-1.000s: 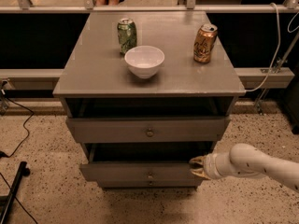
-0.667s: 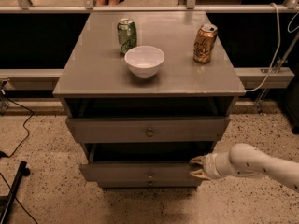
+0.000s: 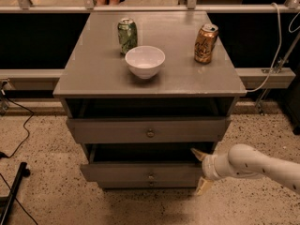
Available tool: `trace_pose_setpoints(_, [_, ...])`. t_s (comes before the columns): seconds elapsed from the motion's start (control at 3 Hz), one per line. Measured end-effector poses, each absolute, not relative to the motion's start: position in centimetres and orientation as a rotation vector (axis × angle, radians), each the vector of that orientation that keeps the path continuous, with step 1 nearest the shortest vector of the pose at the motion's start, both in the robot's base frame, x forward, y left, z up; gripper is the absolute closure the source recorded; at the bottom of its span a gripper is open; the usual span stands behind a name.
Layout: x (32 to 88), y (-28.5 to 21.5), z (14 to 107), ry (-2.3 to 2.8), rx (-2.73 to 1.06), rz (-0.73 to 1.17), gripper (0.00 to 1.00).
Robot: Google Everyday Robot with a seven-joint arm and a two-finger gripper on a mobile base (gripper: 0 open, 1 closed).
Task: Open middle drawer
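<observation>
The grey cabinet (image 3: 93, 74) has three drawer fronts with small round knobs. The middle drawer (image 3: 140, 172) stands pulled out a little, with a dark gap above its front and its knob (image 3: 151, 176) at the centre. My gripper (image 3: 201, 170), on a white arm (image 3: 253, 165) coming in from the right, is at the right end of that drawer front. Its fingers are spread apart, one fingertip (image 3: 198, 154) above the front's top edge and the other below its bottom edge. It holds nothing.
The top drawer (image 3: 108, 131) also stands slightly out; the lowest drawer front (image 3: 126, 185) is a thin strip underneath. On the cabinet top are a white bowl (image 3: 145, 61), a green can (image 3: 127, 35) and a brown can (image 3: 206, 43). A cable (image 3: 18, 130) and a black stand foot (image 3: 13, 191) lie on the floor at left.
</observation>
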State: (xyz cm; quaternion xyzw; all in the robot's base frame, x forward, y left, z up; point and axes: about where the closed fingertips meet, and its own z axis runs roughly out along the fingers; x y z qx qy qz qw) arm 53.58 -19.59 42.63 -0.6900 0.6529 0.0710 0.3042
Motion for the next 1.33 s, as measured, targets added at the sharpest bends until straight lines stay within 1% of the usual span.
trace_pose_setpoints(0.33, [54.2,-19.3,41.7,1.741,-1.830,0.222,0.00])
trace_pose_setpoints(0.67, [54.6,-18.7,39.8,1.754,-1.861,0.318,0.16])
trace_pose_setpoints(1.0, [53.5,-18.5,38.9,1.768,-1.892,0.401,0.45])
trace_pose_setpoints(1.33, [53.5,-18.5,39.3,1.768,-1.892,0.401,0.48])
